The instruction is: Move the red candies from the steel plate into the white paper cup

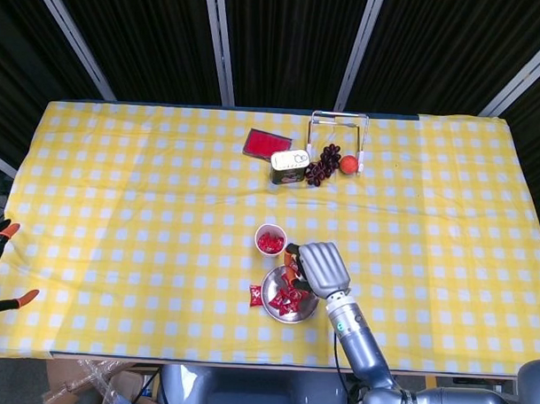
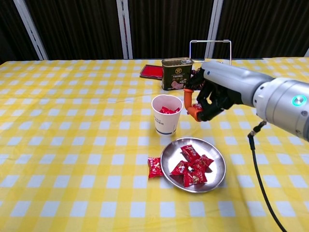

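Note:
My right hand (image 2: 215, 94) hovers above the table just right of the white paper cup (image 2: 167, 116), pinching a red candy (image 2: 197, 107) between its orange-tipped fingers. In the head view the right hand (image 1: 321, 268) sits between the cup (image 1: 270, 240) and the steel plate (image 1: 294, 316). The cup holds red candies. Several red candies (image 2: 192, 166) lie on the steel plate (image 2: 170, 153), and the same pile of candies (image 1: 288, 298) shows from above. One loose candy (image 2: 154, 166) lies on the cloth left of the plate. The left hand is at the far left edge of the head view.
At the back stand a green tin can (image 2: 176, 74), a flat red box (image 2: 151, 71), dark grapes (image 1: 323, 162), an orange fruit (image 1: 348, 164) and a wire rack (image 2: 210, 48). The orange-tipped fingers of my left hand sit at the far left edge.

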`<state>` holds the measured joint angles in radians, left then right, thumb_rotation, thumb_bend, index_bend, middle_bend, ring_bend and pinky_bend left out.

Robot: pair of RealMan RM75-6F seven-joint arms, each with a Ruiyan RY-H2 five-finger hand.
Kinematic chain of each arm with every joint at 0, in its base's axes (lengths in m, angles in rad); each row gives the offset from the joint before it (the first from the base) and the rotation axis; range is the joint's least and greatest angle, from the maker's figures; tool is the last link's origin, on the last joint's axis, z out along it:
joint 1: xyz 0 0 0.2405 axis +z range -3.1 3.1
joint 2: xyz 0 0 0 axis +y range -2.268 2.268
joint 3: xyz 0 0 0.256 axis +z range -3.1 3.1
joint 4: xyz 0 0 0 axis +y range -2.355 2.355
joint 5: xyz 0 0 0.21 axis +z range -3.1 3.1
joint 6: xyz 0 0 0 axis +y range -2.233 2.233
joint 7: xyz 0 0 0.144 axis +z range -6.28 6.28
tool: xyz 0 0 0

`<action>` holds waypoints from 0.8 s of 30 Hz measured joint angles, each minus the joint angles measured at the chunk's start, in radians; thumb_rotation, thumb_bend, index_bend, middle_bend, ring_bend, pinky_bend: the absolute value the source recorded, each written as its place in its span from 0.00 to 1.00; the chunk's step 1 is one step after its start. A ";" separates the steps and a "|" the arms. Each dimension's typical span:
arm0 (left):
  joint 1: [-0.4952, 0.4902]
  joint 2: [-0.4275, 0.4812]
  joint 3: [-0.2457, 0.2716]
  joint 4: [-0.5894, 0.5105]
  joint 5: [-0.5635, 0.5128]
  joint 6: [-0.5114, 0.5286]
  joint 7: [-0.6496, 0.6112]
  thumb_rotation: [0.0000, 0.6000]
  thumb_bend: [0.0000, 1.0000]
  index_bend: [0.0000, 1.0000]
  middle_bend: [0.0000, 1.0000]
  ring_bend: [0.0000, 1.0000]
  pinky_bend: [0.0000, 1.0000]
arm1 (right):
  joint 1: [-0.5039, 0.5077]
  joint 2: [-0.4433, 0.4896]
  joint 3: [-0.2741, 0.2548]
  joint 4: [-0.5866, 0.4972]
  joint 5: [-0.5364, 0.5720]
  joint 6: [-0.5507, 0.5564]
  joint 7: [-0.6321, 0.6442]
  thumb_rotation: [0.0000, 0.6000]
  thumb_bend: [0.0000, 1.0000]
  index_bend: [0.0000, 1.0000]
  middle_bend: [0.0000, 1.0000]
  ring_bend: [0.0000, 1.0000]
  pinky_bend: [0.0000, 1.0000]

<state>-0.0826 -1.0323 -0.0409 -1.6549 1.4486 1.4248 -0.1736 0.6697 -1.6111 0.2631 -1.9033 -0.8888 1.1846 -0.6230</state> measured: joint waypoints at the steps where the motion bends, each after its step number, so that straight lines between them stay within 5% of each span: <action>1: 0.000 0.000 0.000 0.000 -0.001 -0.001 0.000 1.00 0.04 0.00 0.00 0.00 0.00 | 0.011 -0.001 0.012 0.001 0.014 -0.004 -0.007 1.00 0.52 0.56 0.82 0.96 1.00; 8: -0.003 0.004 0.000 -0.002 -0.007 -0.011 -0.003 1.00 0.04 0.00 0.00 0.00 0.00 | 0.098 -0.026 0.076 0.066 0.125 -0.046 -0.042 1.00 0.52 0.56 0.82 0.96 1.00; 17: -0.007 0.010 0.000 -0.009 -0.014 -0.025 -0.010 1.00 0.04 0.00 0.00 0.00 0.00 | 0.168 -0.085 0.096 0.189 0.191 -0.090 -0.040 1.00 0.52 0.55 0.82 0.96 1.00; 24: -0.008 0.013 0.001 -0.010 -0.016 -0.029 -0.015 1.00 0.04 0.00 0.00 0.00 0.00 | 0.211 -0.128 0.088 0.247 0.193 -0.094 -0.037 1.00 0.47 0.37 0.82 0.96 1.00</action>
<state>-0.0906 -1.0192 -0.0400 -1.6650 1.4328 1.3959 -0.1890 0.8807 -1.7393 0.3511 -1.6563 -0.6961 1.0908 -0.6596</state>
